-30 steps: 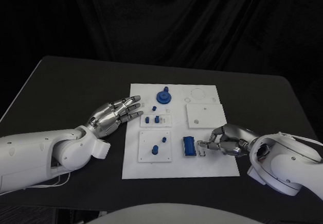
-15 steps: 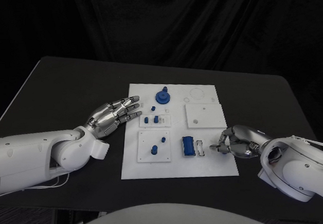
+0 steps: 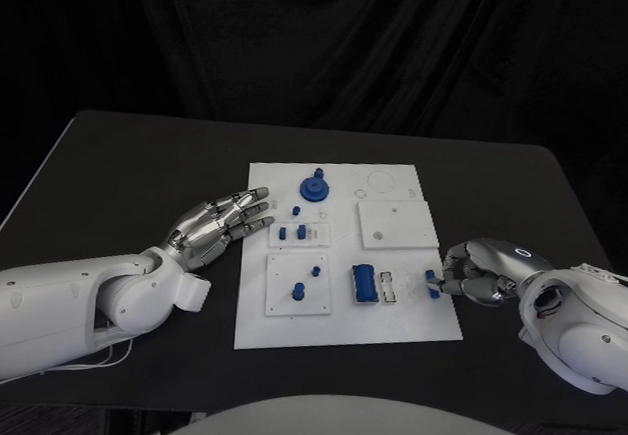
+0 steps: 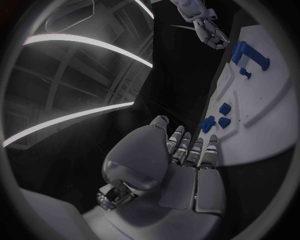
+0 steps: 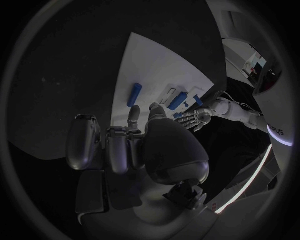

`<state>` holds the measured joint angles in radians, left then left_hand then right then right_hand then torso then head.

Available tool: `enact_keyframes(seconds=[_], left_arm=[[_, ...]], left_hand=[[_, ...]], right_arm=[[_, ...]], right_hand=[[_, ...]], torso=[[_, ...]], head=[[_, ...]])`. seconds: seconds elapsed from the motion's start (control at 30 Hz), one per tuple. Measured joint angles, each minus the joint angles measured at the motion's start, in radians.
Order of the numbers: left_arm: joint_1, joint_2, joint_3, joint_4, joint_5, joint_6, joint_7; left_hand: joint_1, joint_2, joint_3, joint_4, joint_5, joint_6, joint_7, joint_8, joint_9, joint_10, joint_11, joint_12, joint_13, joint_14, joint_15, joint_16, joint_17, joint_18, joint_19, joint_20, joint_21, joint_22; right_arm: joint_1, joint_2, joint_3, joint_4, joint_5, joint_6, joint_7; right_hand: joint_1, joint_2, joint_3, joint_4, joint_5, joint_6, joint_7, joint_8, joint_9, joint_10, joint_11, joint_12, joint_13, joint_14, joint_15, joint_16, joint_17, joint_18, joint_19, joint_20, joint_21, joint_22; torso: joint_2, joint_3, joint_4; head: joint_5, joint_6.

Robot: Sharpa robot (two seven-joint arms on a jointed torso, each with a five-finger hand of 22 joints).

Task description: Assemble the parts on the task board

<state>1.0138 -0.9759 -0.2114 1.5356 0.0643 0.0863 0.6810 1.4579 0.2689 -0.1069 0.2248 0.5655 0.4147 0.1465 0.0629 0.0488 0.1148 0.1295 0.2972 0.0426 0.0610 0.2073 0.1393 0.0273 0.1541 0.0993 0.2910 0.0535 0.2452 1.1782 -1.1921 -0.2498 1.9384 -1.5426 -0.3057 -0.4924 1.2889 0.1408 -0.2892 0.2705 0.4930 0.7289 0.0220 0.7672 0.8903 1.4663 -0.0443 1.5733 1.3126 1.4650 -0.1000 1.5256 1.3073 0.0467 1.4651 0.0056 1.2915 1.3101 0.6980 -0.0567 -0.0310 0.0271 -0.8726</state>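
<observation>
The white task board (image 3: pixel 348 325) lies mid-table. My right hand (image 3: pixel 481 271) is curled at the board's right edge and holds nothing, with a small blue peg (image 3: pixel 433 282) by its fingertips; the right wrist view shows the peg (image 5: pixel 134 94) lying on the board (image 5: pixel 150 60). Left of it stands a blue block (image 3: pixel 365 283) beside a white slot (image 3: pixel 387 285). My left hand (image 3: pixel 224 223) is flat with its fingers spread, fingertips at the board's left edge, holding nothing. In the left wrist view the left hand (image 4: pixel 181 160) lies by the board (image 4: pixel 269 125).
A blue round part with a knob (image 3: pixel 318 188) stands at the board's far side. Small blue pieces (image 3: pixel 296 232) and two more (image 3: pixel 307 281) sit in white insets on the left half. A white square plate (image 3: pixel 398 223) lies on the right half. Black table (image 3: pixel 130 165) surrounds the board.
My right hand has drawn back to the right, from beside the blue block to the board's right edge, uncovering the small blue peg. The left hand has stayed put.
</observation>
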Motion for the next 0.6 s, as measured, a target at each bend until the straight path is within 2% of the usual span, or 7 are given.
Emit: enact_keyframes(seconds=[0.07,0.17,0.3,0.37,0.43,0.53,0.6], left_arm=[[0.0,0.0,0.0,0.0,0.0,0.0,0.0],[-0.001,0.0,0.0,-0.001,0.0,0.0,0.0],[-0.001,-0.001,0.0,-0.001,0.0,0.0,0.0],[-0.001,-0.002,0.0,-0.001,0.0,0.0,0.0],[-0.001,-0.002,0.0,-0.001,0.0,0.0,0.0],[-0.001,-0.003,0.0,0.001,0.0,0.0,0.001],[-0.001,-0.003,0.0,0.002,0.001,0.0,0.001]], left_hand=[[0.0,0.0,0.0,0.0,0.0,0.0,0.0,0.0,0.0,0.003,0.003,0.0,0.0,0.0,0.0,0.0,0.0,0.0,0.0,0.0,0.0,0.001],[0.0,0.0,0.003,-0.003,0.0,0.0,0.0,0.0,0.0,0.003,0.003,0.0,0.0,0.0,0.0,0.0,0.0,0.0,0.0,0.0,0.0,0.001],[0.0,0.0,0.006,-0.003,0.0,0.0,0.0,0.0,0.0,0.003,0.003,0.004,0.0,0.0,0.0,0.004,0.0,0.0,0.001,0.001,0.0,0.002],[0.0,0.0,0.007,-0.001,0.0,0.0,0.0,0.0,0.0,0.003,0.003,0.005,0.001,0.0,0.0,0.004,0.0,0.0,0.004,0.004,0.0,0.002],[0.0,0.0,0.007,-0.001,0.0,0.0,0.0,0.0,0.0,0.004,0.004,0.005,0.001,0.0,0.0,0.004,0.0,0.0,0.004,0.004,0.0,0.003],[0.0,0.0,0.02,-0.006,0.004,0.015,0.007,0.009,0.002,0.015,0.015,0.025,0.003,0.009,0.009,0.023,0.004,0.0,0.014,0.001,0.008,0.013],[0.0,0.0,0.022,-0.008,0.004,0.016,0.005,0.009,0.002,0.019,0.011,0.031,0.003,0.009,0.009,0.027,0.004,0.0,0.015,0.0,0.008,0.019]], right_arm=[[-0.001,0.0,0.0,-0.003,-0.015,0.004,-0.012],[-0.003,0.0,0.0,-0.008,-0.025,0.013,-0.026],[-0.004,0.004,0.0,-0.019,-0.031,0.026,-0.04],[-0.004,0.007,0.0,-0.024,-0.032,0.031,-0.044],[-0.005,0.011,0.0,-0.03,-0.032,0.036,-0.048],[-0.005,0.019,0.0,-0.037,-0.031,0.043,-0.052],[-0.006,0.025,0.0,-0.042,-0.029,0.045,-0.053]], right_hand=[[0.0,0.0,-0.001,0.011,0.009,-0.002,0.006,-0.021,-0.016,-0.001,0.001,0.0,0.0,-0.001,0.001,-0.004,0.0,0.0,0.002,0.002,-0.011,0.0],[-0.006,0.008,-0.004,0.015,0.009,-0.003,0.032,-0.124,-0.107,0.0,0.025,0.0,0.0,0.0,0.016,-0.013,0.0,0.0,-0.006,0.018,-0.026,0.0],[-0.009,0.011,-0.004,0.015,0.009,0.009,0.045,-0.189,-0.171,0.0,0.036,0.0,0.0,0.002,0.023,-0.016,0.0,0.001,-0.007,0.025,-0.035,0.0],[-0.012,0.013,-0.004,0.015,0.009,0.011,0.047,-0.201,-0.185,0.0,0.036,0.0,-0.001,0.002,0.027,-0.019,0.0,0.016,-0.007,0.029,-0.037,0.0],[-0.021,0.011,-0.004,0.015,0.009,0.013,0.049,-0.207,-0.195,0.0,0.036,0.0,-0.002,0.001,0.028,-0.019,0.0,0.016,-0.005,0.03,-0.037,0.0],[-0.034,0.014,-0.004,0.015,0.009,0.018,0.054,-0.213,-0.205,0.0,0.036,0.0,-0.006,0.001,0.028,-0.019,0.0,0.016,-0.005,0.03,-0.037,0.0],[-0.045,0.015,-0.004,0.015,0.009,0.027,0.055,-0.218,-0.212,-0.001,0.042,0.0,-0.006,0.001,0.028,-0.019,0.0,0.016,-0.005,0.03,-0.037,0.0]], torso=[[0.0,0.0,-0.0001],[0.001,0.0001,-0.0007],[0.001,-0.0001,-0.0018],[0.001,-0.0003,-0.0019],[0.0,-0.0003,-0.0022],[0.0,-0.0003,-0.0022],[0.0,-0.0003,-0.0021]], head=[[0.0,0.0],[0.002,0.0],[0.003,0.0],[0.003,0.0],[0.004,0.0],[0.004,0.0],[0.003,0.0]])
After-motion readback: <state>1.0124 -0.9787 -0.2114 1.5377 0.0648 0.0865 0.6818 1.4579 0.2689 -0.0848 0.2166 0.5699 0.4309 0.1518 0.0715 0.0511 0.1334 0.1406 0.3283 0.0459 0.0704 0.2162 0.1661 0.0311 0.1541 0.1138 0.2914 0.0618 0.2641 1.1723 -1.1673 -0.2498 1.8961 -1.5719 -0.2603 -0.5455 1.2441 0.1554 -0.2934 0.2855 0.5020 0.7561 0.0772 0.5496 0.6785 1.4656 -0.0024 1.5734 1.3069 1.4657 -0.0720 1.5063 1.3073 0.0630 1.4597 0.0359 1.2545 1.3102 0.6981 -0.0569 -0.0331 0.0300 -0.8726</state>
